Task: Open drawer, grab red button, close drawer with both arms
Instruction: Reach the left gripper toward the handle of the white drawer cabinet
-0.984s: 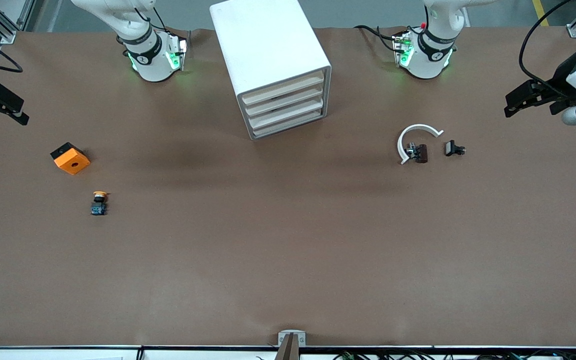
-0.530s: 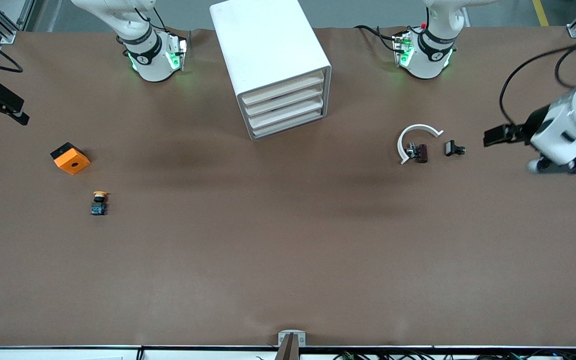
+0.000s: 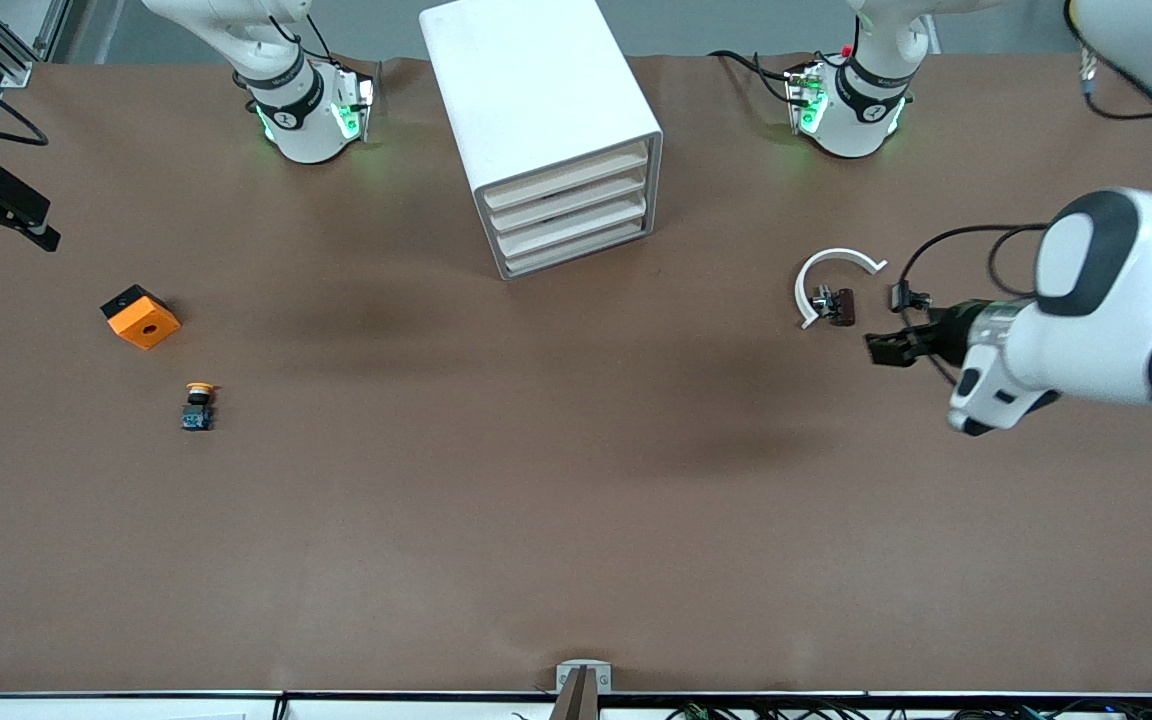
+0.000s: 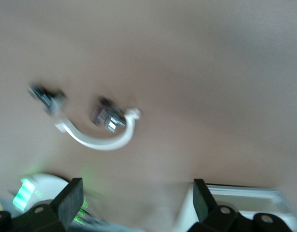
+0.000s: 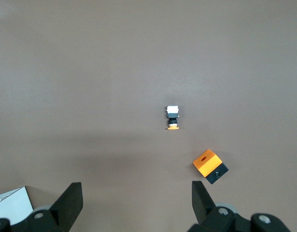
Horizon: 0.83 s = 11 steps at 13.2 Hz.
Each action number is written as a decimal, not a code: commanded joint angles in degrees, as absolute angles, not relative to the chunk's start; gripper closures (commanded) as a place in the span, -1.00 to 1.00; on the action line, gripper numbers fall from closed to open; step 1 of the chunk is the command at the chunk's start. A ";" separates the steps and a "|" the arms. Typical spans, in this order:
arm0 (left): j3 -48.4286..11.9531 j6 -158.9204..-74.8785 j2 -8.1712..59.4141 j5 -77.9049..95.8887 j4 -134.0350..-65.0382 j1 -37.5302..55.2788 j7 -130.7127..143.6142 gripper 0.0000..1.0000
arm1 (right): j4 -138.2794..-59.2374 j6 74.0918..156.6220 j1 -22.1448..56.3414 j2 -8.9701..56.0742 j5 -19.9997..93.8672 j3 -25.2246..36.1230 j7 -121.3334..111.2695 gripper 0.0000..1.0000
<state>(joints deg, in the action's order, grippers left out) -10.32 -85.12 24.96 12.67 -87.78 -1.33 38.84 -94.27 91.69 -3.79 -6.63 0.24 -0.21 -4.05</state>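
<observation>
Cabinet: the white boxy cabinet (image 3: 543, 130) stands on the brown desk (image 3: 536, 500) between the two arm bases, its front turned toward the left arm's end.
Drawer: four alike cream-fronted drawers (image 3: 568, 215) are stacked in the cabinet, all pushed in.
Red-capped button: it shows in none of the views, so its place cannot be told.
Left gripper (image 3: 884, 347): it hangs over the desk at the left arm's end, just beside the small black part (image 3: 906, 296); its fingers (image 4: 71, 200) stand wide apart and hold nothing.
Left wrist view: smeared, but it seems to show the white curved piece (image 4: 102, 137) with the dark clip-like part (image 4: 107, 115) at its inner side.
White curved piece: in the front view the white curved piece (image 3: 831, 275) lies near the left gripper, with the dark clip-like part (image 3: 836, 305) touching it.
Right gripper (image 3: 1, 205): it waits at the edge of the desk at the right arm's end, fingers (image 5: 71, 200) spread and empty.
Yellow-capped button (image 3: 198, 405): on the desk, nearer to the front camera than the orange cube (image 3: 140, 317).
Right wrist view: the yellow-capped button (image 5: 173, 117) and the orange cube (image 5: 210, 166) lie near each other, apart.
</observation>
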 commanded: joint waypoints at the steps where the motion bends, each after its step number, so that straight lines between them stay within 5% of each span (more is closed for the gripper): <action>1: -10.20 -87.44 30.92 16.69 -85.25 2.88 54.52 -1.00 | -95.79 92.37 -3.08 -6.85 -0.52 -0.70 -4.31 -1.00; 11: -10.19 -88.77 44.03 38.02 -83.76 17.66 113.34 -1.00 | -94.06 93.25 0.25 -3.79 -0.35 -0.79 -3.87 -1.00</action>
<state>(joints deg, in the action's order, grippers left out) -10.59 -89.50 42.32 33.41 -85.53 16.29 106.84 -96.57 93.31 -1.22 -6.12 -0.30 -0.91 -4.11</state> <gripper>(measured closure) 0.000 0.000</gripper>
